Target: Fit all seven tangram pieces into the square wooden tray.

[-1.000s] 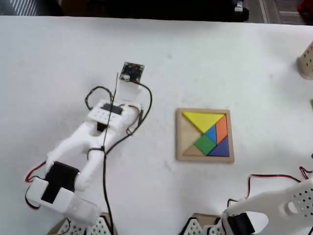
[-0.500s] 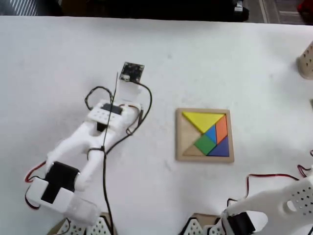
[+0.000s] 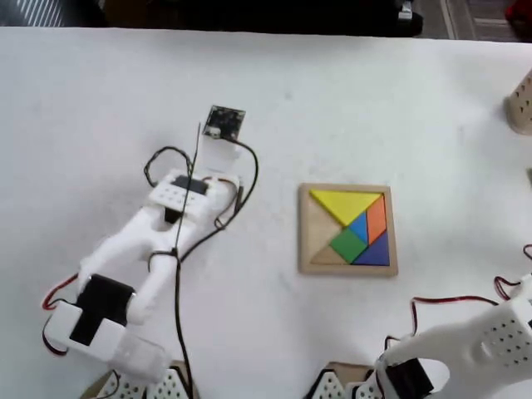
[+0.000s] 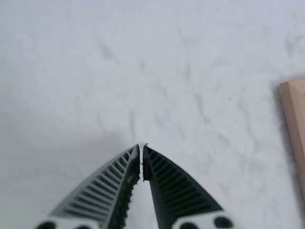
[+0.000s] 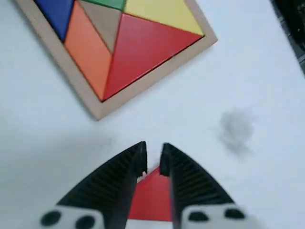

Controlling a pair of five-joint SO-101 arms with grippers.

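The square wooden tray [image 3: 347, 189] lies right of the table's middle. In the high view it holds a yellow triangle [image 3: 345, 204], an orange piece [image 3: 376, 220], a green square [image 3: 349, 243], two blue triangles and pale parts. My right gripper [image 5: 153, 152] hangs back from one corner of another tray, out of the high view, slightly open. A red flat shape [image 5: 152, 200] shows between the fingers near their base, and I cannot tell what it is. Red [image 5: 143, 47], yellow [image 5: 162, 12] and orange [image 5: 88, 52] pieces fill this side of that tray. My left gripper [image 4: 142, 145] is shut over bare table, with the first tray's edge [image 4: 294, 124] off to one side.
The left arm [image 3: 166, 216] lies stretched across the table left of the tray, with black cables looping to a small circuit board [image 3: 224, 123]. The right arm [image 3: 482, 341] sits at the front right corner. A pale perforated object [image 3: 519, 104] stands at the right edge.
The right arm has reached a little further in over the table. The left arm and the tray have not moved.
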